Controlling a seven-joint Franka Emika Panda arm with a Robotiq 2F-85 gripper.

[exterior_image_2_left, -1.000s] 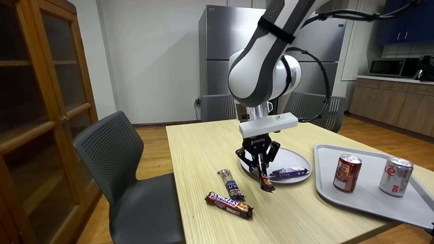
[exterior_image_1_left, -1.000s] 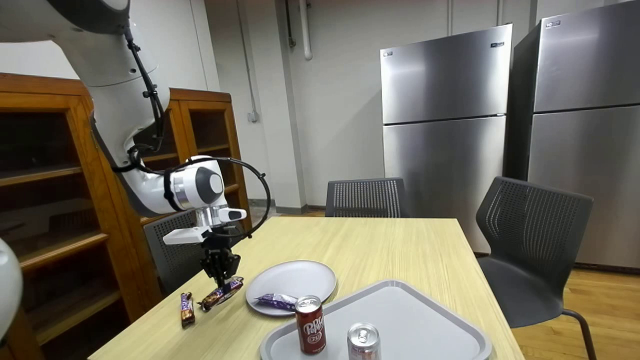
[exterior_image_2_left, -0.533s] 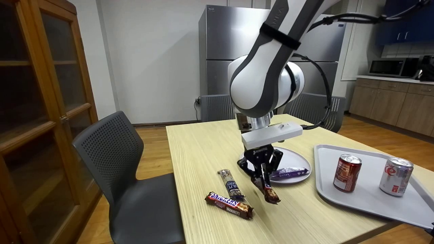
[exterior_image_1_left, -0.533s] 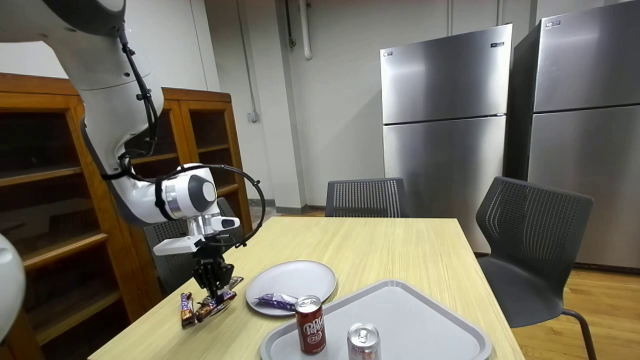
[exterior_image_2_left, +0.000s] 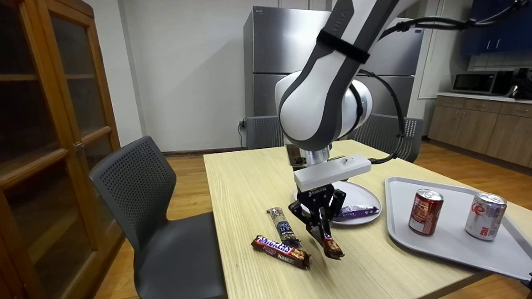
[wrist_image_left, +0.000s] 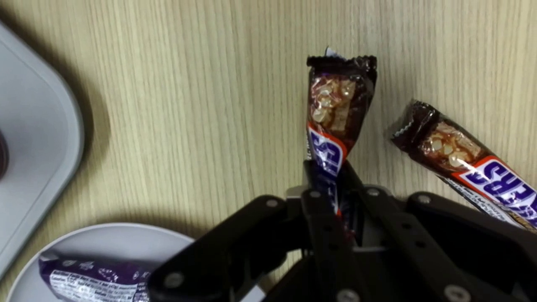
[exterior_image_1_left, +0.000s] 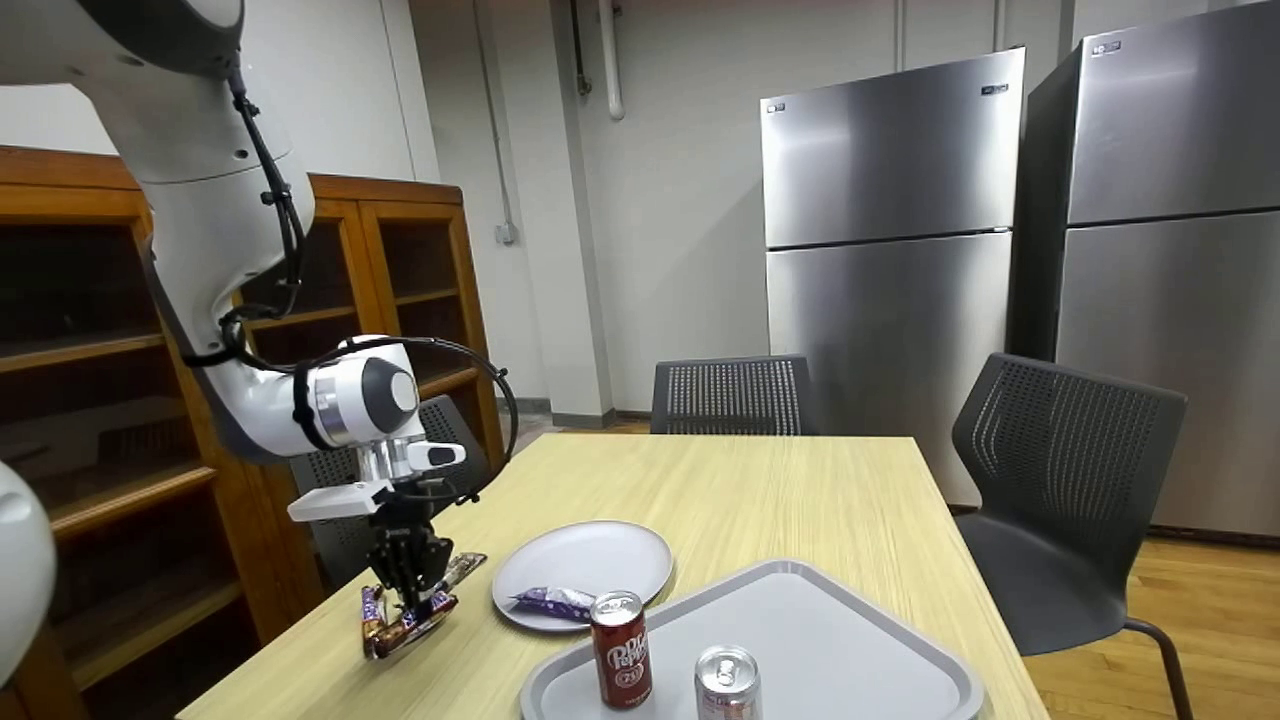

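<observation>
My gripper [wrist_image_left: 330, 178] is shut on a dark Snickers bar [wrist_image_left: 335, 105], whose far end sticks out beyond the fingers in the wrist view. In an exterior view the gripper [exterior_image_2_left: 321, 230] holds that bar [exterior_image_2_left: 332, 248] tilted, low over the table, a shadow beneath it. A second Snickers bar [exterior_image_2_left: 282, 252] lies on the table close by; it also shows at the right of the wrist view [wrist_image_left: 470, 155]. Behind it rests a nut bar [exterior_image_2_left: 284, 227] in a dark wrapper. On a round grey plate [exterior_image_1_left: 610, 545] lies a purple packet [exterior_image_1_left: 556, 602].
A grey tray [exterior_image_1_left: 800, 630] stands beside the plate, carrying a red Dr Pepper can [exterior_image_1_left: 621, 650] and a silver can [exterior_image_2_left: 486, 216]. Dark chairs [exterior_image_2_left: 153, 199] are around the wooden table [exterior_image_1_left: 740, 480]. A wooden cabinet [exterior_image_1_left: 110, 470] stands behind the arm.
The gripper has moved lower and away from the plate with the Snickers bar in it, nearer the second Snickers bar. The nut bar has come into sight in an exterior view.
</observation>
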